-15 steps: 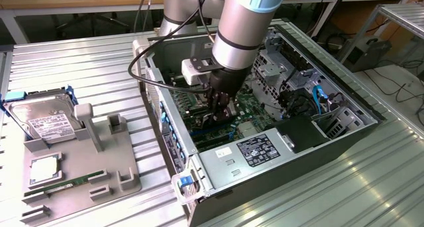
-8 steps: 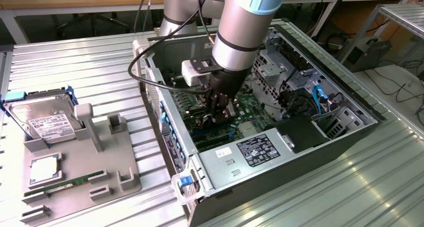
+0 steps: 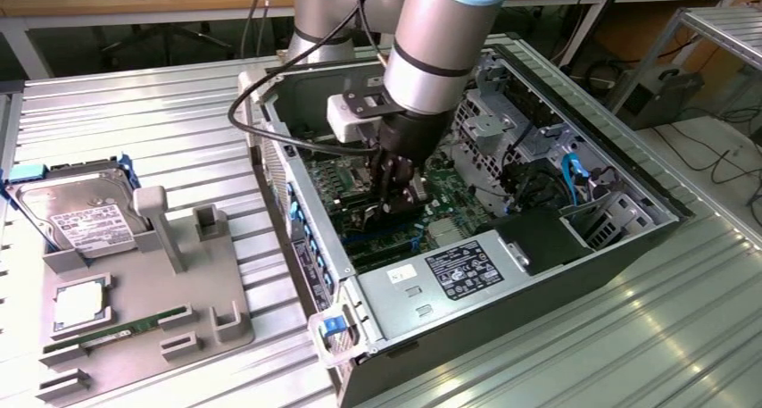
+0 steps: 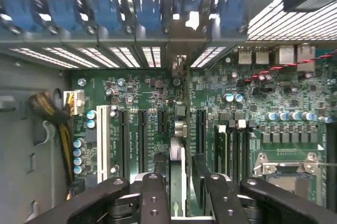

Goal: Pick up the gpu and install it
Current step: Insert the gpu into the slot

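The gpu (image 4: 180,129) stands on edge in a slot of the green motherboard (image 4: 131,92), seen edge-on as a thin dark strip. Its silver bracket (image 4: 179,66) meets the case's rear slot wall. My gripper (image 4: 184,163) hangs straight above the card inside the open computer case (image 3: 619,238). One finger sits on each side of the card, and the fingers (image 4: 200,174) stand slightly apart from it with green board showing in the gap. In the exterior view the gripper (image 3: 399,203) is low over the board, and the card beneath it is mostly hidden.
A grey parts fixture (image 3: 227,310) lies at the exterior view's left, holding a hard drive (image 3: 71,213), a processor (image 3: 78,303) and a green memory stick (image 3: 120,328). The power supply (image 3: 476,270), drive cages (image 3: 501,122) and yellow cables (image 4: 52,113) crowd the case.
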Robot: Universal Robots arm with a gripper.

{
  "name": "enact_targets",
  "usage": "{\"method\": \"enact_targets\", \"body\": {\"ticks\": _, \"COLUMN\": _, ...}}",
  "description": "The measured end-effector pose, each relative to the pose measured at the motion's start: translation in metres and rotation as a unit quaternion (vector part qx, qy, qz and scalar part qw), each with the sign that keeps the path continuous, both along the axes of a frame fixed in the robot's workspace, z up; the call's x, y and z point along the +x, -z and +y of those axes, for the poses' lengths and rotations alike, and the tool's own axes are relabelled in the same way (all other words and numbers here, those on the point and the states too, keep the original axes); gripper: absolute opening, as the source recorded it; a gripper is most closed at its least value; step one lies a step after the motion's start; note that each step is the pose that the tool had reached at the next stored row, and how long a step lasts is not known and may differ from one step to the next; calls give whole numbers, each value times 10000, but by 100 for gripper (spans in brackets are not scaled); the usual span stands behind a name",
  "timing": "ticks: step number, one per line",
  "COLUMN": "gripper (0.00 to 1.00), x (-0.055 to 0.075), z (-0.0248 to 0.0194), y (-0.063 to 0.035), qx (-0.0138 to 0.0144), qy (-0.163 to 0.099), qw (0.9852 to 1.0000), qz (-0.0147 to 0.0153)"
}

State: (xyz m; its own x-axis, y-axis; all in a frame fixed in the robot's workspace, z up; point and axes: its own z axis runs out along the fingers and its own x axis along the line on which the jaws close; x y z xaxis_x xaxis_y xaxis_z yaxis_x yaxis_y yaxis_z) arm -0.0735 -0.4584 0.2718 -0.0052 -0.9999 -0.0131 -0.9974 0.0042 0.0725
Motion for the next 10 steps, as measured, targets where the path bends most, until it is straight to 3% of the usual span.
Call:
{"method": "enact_targets", "body": {"ticks": 5, "gripper": 34, "x": 0, "z": 0, "y": -168, "qx": -1, "qy": 0, "qw": 10000, "qz": 0}}
{"method": "enact_targets", "body": {"ticks": 7, "gripper": 33, "x": 0, "z": 1, "y": -181, "qx": 1, "qy": -1, "qw": 10000, "qz": -1}}
{"method": "enact_targets", "body": {"ticks": 9, "gripper": 13, "x": 0, "z": 3, "y": -182, "qx": 0, "qy": -1, "qw": 10000, "qz": 0}}
{"method": "enact_targets", "body": {"ticks": 10, "gripper": 11, "x": -2, "z": 8, "y": -182, "qx": -1, "qy": 0, "qw": 10000, "qz": 1}}
